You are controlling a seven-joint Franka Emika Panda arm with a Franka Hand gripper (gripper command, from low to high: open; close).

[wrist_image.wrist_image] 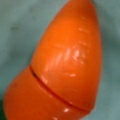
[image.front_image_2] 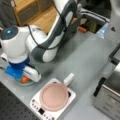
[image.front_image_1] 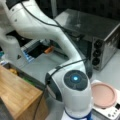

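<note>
Grey tabletop runs through both front views, with the toaster oven (image.front_image_1: 100,37) and wooden box (image.front_image_1: 17,97) on opposite sides and a pink-lidded pan (image.front_image_2: 53,96) on its white cooktop (image.front_image_2: 37,105) just beside the gripper (image.front_image_2: 23,76), which sits low over the toy carrot (image.front_image_2: 24,80) on a pale green plate (image.front_image_2: 30,83) near the table's edge. Whether the jaws are clamped or loose I cannot tell. Up close in the wrist view, the carrot (wrist_image.wrist_image: 62,65) fills the frame, glossy orange with a seam across it, long axis tilted, tip pointing up and right.
</note>
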